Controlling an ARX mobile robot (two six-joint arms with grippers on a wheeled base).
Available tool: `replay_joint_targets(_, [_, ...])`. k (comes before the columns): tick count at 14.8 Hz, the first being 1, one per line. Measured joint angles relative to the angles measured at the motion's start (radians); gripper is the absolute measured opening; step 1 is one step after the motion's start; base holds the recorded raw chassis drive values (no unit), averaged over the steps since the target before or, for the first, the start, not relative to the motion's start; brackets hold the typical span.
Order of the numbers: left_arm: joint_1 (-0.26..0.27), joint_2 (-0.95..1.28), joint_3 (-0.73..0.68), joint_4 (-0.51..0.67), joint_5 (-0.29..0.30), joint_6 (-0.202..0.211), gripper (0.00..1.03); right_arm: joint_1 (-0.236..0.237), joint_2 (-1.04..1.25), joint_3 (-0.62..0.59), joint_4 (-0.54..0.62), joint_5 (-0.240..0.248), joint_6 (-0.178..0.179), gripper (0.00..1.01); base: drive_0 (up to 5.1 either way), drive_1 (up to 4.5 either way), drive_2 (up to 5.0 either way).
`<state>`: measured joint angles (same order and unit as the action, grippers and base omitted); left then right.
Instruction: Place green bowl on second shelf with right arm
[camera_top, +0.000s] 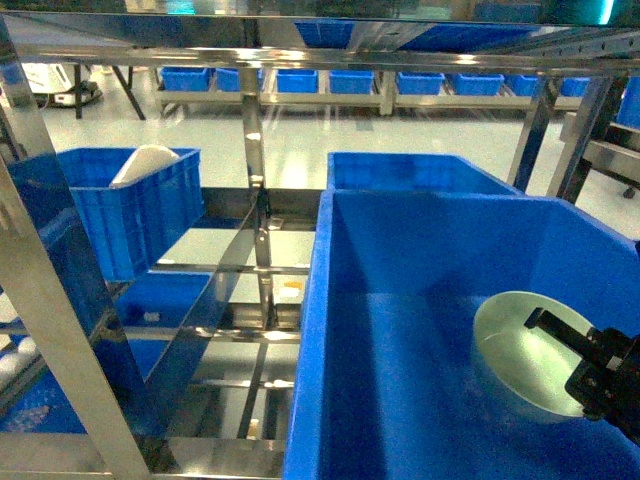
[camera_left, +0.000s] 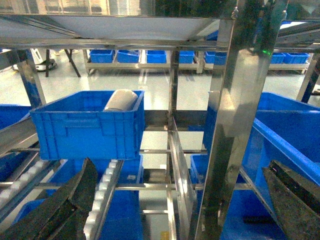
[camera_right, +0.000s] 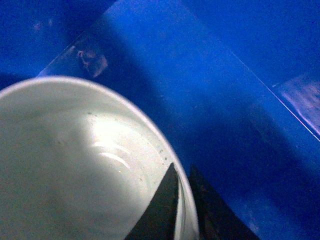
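Observation:
The pale green bowl (camera_top: 515, 350) hangs tilted, its opening turned up and to the right, low inside the deep blue crate (camera_top: 318, 300) that fills the second shelf on the right of the head view. My right gripper (camera_top: 548, 335) is shut on the bowl's right rim. In the right wrist view one dark finger lies inside the green bowl (camera_right: 75, 165) and the other outside, so the right gripper (camera_right: 182, 170) pinches the rim, with the blue crate wall (camera_right: 240, 110) behind. I cannot tell whether the bowl touches the crate floor. My left gripper (camera_left: 178, 167) stands open and empty before the rack.
A smaller blue crate (camera_top: 120, 210) holding a white domed object (camera_top: 145, 165) sits on the rack's left side. Shiny steel uprights (camera_top: 258, 180) (camera_left: 235, 125) and a white roller rail (camera_left: 105, 195) stand close. More blue crates (camera_top: 350, 80) line the far wall.

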<state>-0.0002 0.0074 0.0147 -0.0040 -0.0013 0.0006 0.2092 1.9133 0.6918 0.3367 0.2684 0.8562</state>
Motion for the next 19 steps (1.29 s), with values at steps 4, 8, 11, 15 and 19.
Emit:
replay_joint_targets(4, [0.0,0.0,0.0,0.0,0.0,0.0,0.98,-0.008,-0.073,-0.04,0.067,0.07,-0.085,0.55,0.0,0.0,0.0])
replay_joint_targets(8, [0.0,0.0,0.0,0.0,0.0,0.0,0.98,0.008,-0.45,-0.181,0.119,0.177,-0.303,0.98,0.0,0.0,0.0])
replay_joint_targets(11, [0.0,0.0,0.0,0.0,0.0,0.0,0.98,0.037,-0.689,-0.234,0.034,0.193,-0.403,0.98,0.0,0.0,0.0])
replay_joint_targets(15, [0.0,0.0,0.0,0.0,0.0,0.0,0.98,0.19,-1.242,-0.374,-0.051,0.403,-0.802,0.98,0.0,0.0,0.0])
replay_joint_targets(19, [0.0,0.0,0.0,0.0,0.0,0.0,0.98,0.111,-1.341,-0.427,-0.029,0.19,-0.864,0.84,0.0,0.0,0.0])
